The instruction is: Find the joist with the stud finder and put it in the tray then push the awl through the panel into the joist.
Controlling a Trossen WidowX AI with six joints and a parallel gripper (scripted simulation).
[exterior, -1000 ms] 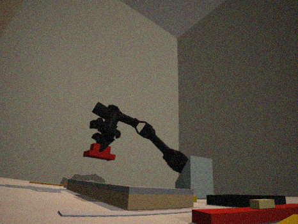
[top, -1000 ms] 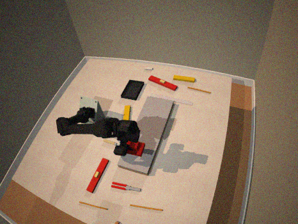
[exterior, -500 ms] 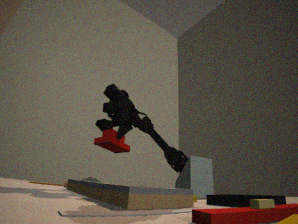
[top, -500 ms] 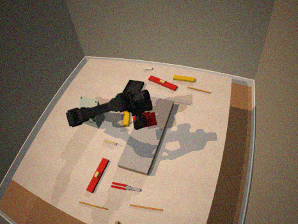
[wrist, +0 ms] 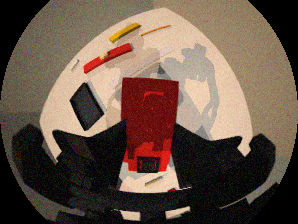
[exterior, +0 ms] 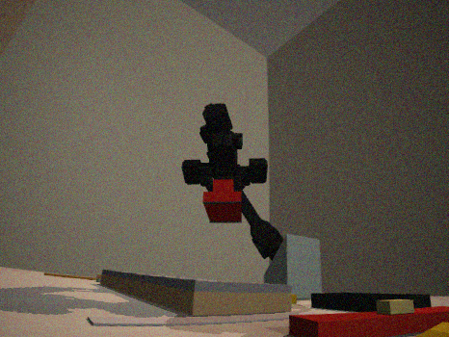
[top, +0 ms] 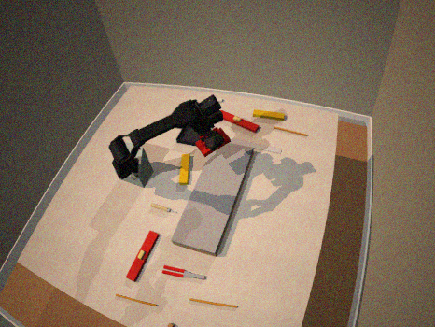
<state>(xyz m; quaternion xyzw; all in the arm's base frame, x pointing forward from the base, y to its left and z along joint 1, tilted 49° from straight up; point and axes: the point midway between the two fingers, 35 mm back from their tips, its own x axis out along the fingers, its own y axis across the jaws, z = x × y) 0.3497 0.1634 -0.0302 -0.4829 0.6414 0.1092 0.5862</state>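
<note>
My gripper (top: 214, 139) (exterior: 223, 187) (wrist: 148, 121) is shut on the red stud finder (top: 203, 148) (exterior: 224, 212) (wrist: 150, 102) and holds it in the air, off the far end of the floor panel. The grey floor panel (top: 207, 224) (exterior: 241, 300) lies flat; no hole can be made out in it. The black tray (top: 186, 135) (exterior: 337, 300) (wrist: 87, 106) lies beside the panel's far end, partly hidden by the arm in the top view and left of the stud finder in the wrist view. The awl (top: 161, 206) (wrist: 154, 180), with a pale handle, lies on the table left of the panel.
A yellow block (top: 185, 169) lies between arm base and panel. Behind are a red level (top: 240, 120) (wrist: 107, 57), another yellow block (top: 269, 115) (wrist: 125, 32) and a pencil (top: 290, 131). Nearer are a red level (top: 143, 256), red-handled pliers (top: 184, 273) and two pencils.
</note>
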